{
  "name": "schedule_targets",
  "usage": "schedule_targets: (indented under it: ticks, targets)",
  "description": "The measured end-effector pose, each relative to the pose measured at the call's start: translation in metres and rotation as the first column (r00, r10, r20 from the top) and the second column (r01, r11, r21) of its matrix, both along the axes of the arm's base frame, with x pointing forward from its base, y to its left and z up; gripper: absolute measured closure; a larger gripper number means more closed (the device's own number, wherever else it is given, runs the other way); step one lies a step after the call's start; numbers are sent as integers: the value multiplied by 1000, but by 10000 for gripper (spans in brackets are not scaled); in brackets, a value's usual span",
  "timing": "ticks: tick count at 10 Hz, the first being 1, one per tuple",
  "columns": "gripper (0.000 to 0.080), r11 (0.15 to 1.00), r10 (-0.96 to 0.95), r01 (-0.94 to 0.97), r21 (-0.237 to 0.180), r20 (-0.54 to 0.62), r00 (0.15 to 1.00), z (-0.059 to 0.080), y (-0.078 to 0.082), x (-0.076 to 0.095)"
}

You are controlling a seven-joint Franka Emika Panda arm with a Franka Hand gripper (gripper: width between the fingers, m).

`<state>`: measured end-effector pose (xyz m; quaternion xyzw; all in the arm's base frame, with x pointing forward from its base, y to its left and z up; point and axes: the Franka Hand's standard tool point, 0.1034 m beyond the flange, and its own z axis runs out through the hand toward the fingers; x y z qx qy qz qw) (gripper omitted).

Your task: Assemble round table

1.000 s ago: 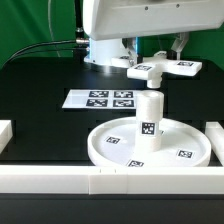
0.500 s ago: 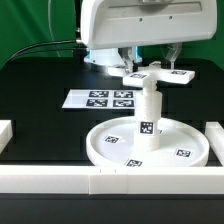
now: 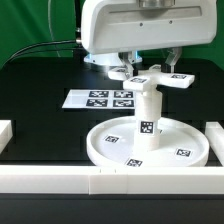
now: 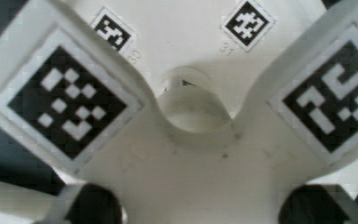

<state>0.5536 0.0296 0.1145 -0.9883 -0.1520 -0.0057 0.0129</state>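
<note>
White plastic cross is pinched across its middle, between the arms, in my gripper, with the fingers narrowed onto it so its peg underneath is left free. I hold it level right over the post, which stands upright in the middle of the disc. Whether peg and post top already touch, I cannot tell. Squaring them up looks like what seating needs.
</note>
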Motion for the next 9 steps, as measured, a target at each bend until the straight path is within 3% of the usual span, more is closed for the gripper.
schedule_targets:
  ticks: [2,9]
  targets:
    - [358,1000,5,-5,0,-7,1000,-6,0,-1]
    - [358,1000,10,-10,1,-3,1000,-6,-1,0]
